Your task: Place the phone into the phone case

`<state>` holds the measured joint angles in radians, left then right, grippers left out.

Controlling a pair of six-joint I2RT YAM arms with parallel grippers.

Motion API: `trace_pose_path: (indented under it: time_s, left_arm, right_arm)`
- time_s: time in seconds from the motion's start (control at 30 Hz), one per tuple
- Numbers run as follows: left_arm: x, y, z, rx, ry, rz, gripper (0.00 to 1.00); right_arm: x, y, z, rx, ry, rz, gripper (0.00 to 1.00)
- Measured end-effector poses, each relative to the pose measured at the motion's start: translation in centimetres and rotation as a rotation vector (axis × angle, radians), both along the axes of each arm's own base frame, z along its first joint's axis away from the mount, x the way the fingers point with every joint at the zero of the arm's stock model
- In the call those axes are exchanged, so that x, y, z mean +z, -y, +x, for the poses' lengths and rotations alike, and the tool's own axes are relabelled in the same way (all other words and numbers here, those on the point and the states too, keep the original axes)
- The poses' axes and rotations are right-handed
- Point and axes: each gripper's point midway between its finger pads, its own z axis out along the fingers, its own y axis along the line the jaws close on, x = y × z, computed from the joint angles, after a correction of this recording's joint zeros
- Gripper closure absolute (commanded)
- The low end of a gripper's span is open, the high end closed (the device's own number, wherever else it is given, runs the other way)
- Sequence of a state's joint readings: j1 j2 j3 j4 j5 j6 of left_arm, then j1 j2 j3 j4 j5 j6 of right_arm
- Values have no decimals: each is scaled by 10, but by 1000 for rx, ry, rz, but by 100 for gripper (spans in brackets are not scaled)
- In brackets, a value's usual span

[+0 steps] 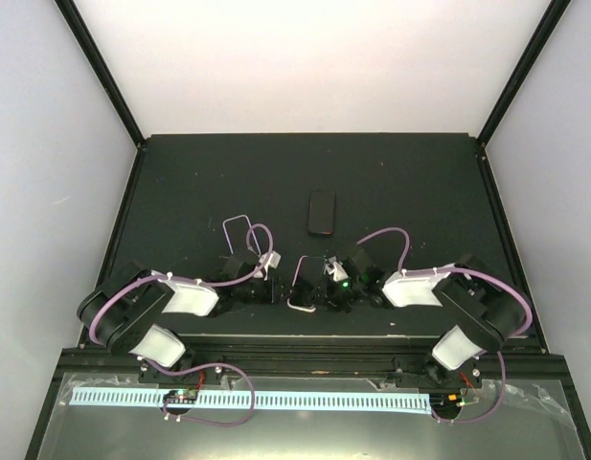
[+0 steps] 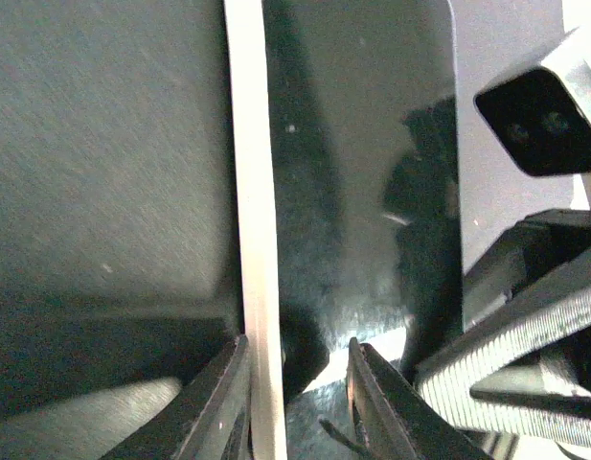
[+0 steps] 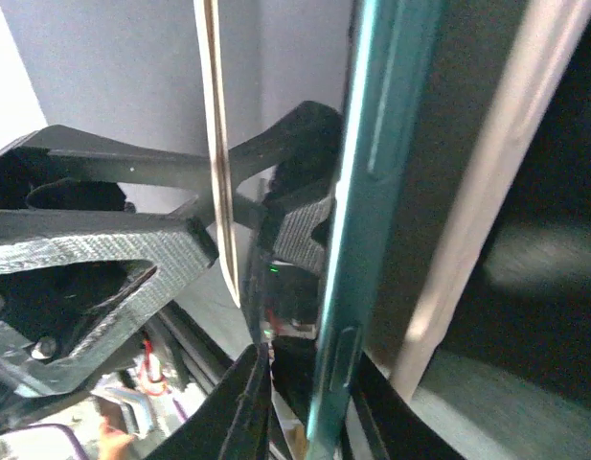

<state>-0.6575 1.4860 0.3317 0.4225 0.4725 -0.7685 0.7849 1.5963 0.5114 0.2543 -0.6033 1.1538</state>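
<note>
Roughly mid-table (image 1: 199, 182), both arms meet tip to tip. The left gripper (image 2: 295, 353) has its fingers set narrow around the white rim of the phone case (image 2: 252, 192). The rim runs straight out ahead from between its tips, with a glossy dark face just to the right of it. The case lies flat between the two grippers; I can't tell if it touches the table. The right gripper (image 3: 309, 369) has the phone (image 3: 357, 192) between its fingertips, teal edge with side buttons running up and away from them, and a pale case rim just beside it. I can't tell if this one is clamped or slack. A dark flat slab (image 1: 322, 211) lies beyond both grippers' tips, well apart.
</note>
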Motion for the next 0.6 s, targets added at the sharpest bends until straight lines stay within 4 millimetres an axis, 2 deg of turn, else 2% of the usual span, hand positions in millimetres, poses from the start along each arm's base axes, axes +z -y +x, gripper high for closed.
trace_pose_path:
  time_s: [0.1,0.2,0.3,0.37,0.43,0.5,0.6]
  left_arm:
    - [0,4,-10,-28,-27,-17,71]
    - [0,6,-16,-35,-48,-29,69]
    - [0,7,-20,-35,-66,-45,64]
    - [2,8,-21,-34,-72,-56,59]
    - [3,7,-21,-29,-70,-58,57]
    - [5,5,-18,-18,-56,-48,56]
    - [8,1,-13,7,-27,-25,56]
  right_arm:
    - [-1,10,-5,8,11,-61,59]
    - [6,16,-4,12,44,-99,52]
    - [6,23,0,11,75,-152,52]
    - [5,28,2,5,92,-180,62]
    - [5,34,4,3,114,-205,66]
    - [6,40,7,-8,142,-239,66]
    - [7,47,15,-17,170,-287,59]
